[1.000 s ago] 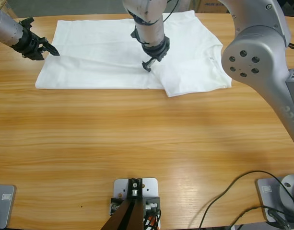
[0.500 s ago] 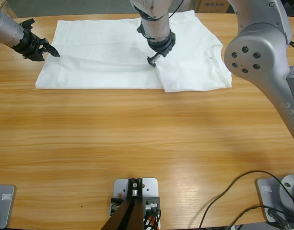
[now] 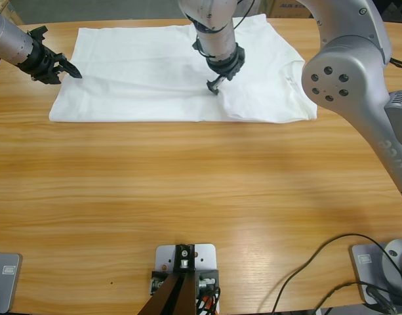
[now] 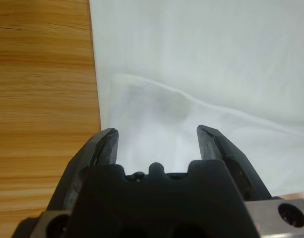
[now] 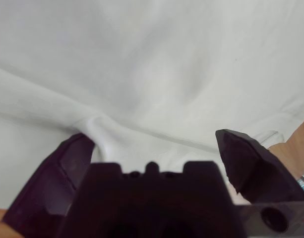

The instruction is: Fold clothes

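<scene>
Left tool [image 4: 156, 136] jaws apart, hanging over left hem of white T-shirt [image 3: 141, 72], wood of bench [image 3: 187, 184] beside it. Right tool [image 3: 214, 85] jaws apart too, down on mid-shirt. Shirt flat at far side of bench, long axis left-right; collar end unclear. Right wrist view alone shows raised cloth ridge at one jaw.

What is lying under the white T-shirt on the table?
The white T-shirt lies flat on the wooden table, and bare wood shows around its left, right and near edges. Whether anything else is beneath the cloth cannot be seen, because the shirt covers it.
</scene>
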Robot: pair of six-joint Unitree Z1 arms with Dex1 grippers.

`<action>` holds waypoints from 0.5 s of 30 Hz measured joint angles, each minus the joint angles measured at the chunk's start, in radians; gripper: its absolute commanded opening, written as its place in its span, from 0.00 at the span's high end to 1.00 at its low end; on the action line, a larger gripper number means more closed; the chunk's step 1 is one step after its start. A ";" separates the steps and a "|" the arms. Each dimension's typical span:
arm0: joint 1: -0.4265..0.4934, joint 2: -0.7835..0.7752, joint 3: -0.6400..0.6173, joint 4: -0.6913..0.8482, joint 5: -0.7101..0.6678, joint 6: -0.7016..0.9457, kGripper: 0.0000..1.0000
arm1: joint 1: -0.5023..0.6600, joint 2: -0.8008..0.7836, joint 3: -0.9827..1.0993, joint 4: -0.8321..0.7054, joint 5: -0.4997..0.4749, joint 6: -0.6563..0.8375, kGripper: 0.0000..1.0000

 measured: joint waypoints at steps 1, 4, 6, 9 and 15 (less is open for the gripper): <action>0.000 0.000 0.000 0.000 0.000 0.000 0.39 | -0.003 0.000 -0.001 0.000 -0.003 0.000 0.00; 0.000 0.000 0.000 0.000 0.000 0.000 0.39 | -0.015 0.000 -0.001 0.000 -0.033 0.008 0.00; 0.000 0.000 0.000 0.000 0.000 0.003 0.39 | -0.029 -0.002 -0.001 0.000 -0.050 0.025 0.00; 0.000 -0.002 0.005 0.000 0.000 0.009 0.39 | -0.052 -0.033 -0.001 0.000 -0.020 0.020 0.00; 0.001 -0.059 0.031 0.000 0.000 0.016 0.39 | -0.079 -0.168 -0.001 0.000 0.160 -0.029 0.00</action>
